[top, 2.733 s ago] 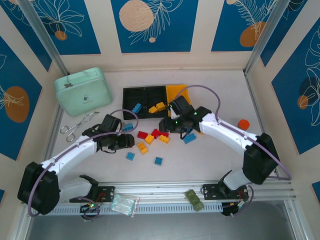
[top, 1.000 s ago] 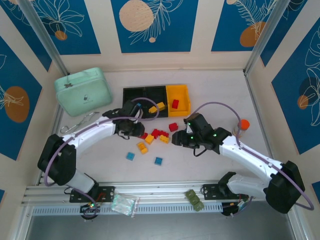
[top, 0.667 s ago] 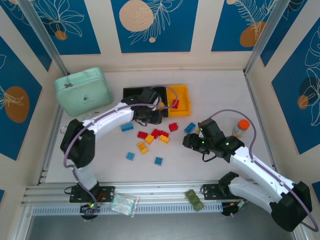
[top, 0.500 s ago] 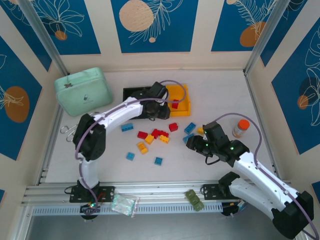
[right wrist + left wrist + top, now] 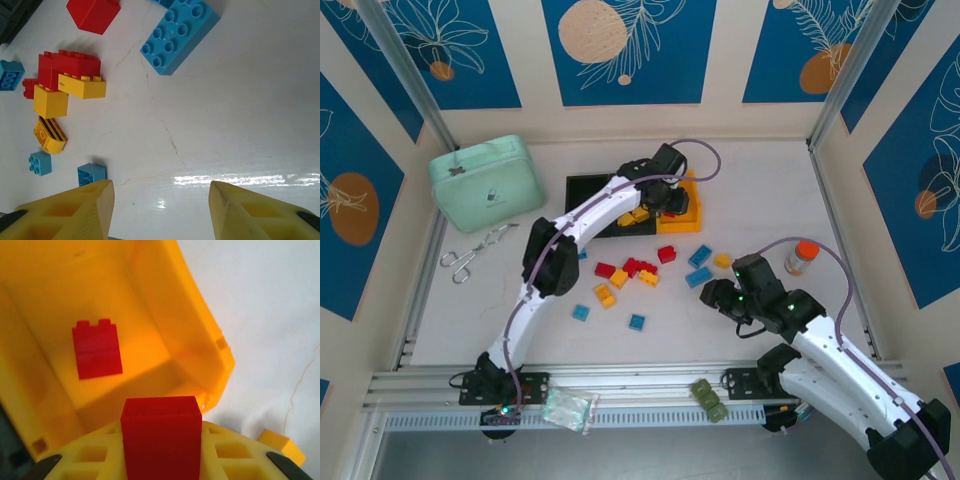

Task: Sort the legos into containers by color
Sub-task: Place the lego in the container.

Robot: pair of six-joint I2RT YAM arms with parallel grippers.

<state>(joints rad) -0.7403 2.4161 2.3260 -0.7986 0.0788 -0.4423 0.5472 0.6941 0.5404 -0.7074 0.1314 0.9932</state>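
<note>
Left arm's stretched right out across the table [image 5: 770,190], w/ the left gripper [image 5: 670,204] hanging over the yellow bin [image 5: 693,208] at the right end of the row of containers. Seen from the left wrist, its jaws are pinching a red brick [image 5: 160,432] upright btwn the yellow fingers [image 5: 225,452], open bin just below & ahead. A second red brick [image 5: 97,350] lies flat on the bin floor, well apart from the held one. One yellow brick [image 5: 281,446] sits on the table just outside the bin wall.

Two black bins [image 5: 588,192] join the yellow one on its left. The mid one has a couple of yellow bricks [image 5: 636,213] in it.

Right gripper [image 5: 720,296] is low over the table at the right side of the loose pile, jaws spread w/ nothing btwn them. Ahead of it, from the right wrist: a long blue brick [image 5: 180,35], a red block [image 5: 95,12], a red-and-yellow clump [image 5: 67,80] & small blue bricks [image 5: 91,174], all flat on the table.

Rest of the legos [image 5: 640,267] lie scattered mid-table, nr the bins. Mint-green case [image 5: 485,182] at far left, scissors [image 5: 470,252] just in front of it, orange-capped bottle [image 5: 800,257] off to the right.
</note>
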